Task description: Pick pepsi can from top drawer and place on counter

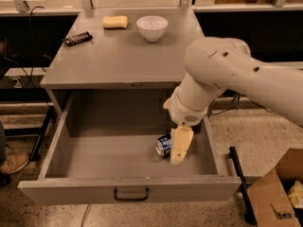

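The top drawer (128,189) is pulled wide open below the counter (128,56). The pepsi can (164,145) lies on its side on the drawer floor, right of centre; only its blue left end shows. My gripper (180,145) hangs down into the drawer from the big white arm, directly in front of the can's right part and covering it. I cannot tell whether it touches the can.
On the counter stand a white bowl (152,27), a yellow sponge (115,21) and a dark remote-like object (78,38). A cardboard box (277,193) sits on the floor at the right, next to a black stand leg (239,181).
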You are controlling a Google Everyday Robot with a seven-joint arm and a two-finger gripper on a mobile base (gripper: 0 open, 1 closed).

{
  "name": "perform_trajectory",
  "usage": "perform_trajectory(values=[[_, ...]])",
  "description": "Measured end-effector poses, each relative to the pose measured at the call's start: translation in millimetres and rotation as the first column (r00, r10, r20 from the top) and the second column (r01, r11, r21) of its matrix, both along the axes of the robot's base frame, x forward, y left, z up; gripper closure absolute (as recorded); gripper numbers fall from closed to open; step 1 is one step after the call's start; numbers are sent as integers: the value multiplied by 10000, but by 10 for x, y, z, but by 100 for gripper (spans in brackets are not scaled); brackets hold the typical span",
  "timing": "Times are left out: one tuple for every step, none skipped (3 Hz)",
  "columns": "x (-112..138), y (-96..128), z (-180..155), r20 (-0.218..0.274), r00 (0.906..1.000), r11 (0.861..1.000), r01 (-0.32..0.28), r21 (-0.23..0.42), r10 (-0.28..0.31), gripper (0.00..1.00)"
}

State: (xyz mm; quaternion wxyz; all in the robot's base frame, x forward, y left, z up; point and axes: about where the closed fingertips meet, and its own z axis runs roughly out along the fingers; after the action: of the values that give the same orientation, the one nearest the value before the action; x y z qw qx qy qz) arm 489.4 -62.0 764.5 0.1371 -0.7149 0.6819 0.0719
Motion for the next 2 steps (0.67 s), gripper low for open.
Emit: perform_trajectory(values=[[212,134,-382,73,9999,9998,115,-148,-114,0],[546,95,-875,41,9979,9978,647,-175,-646,0]])
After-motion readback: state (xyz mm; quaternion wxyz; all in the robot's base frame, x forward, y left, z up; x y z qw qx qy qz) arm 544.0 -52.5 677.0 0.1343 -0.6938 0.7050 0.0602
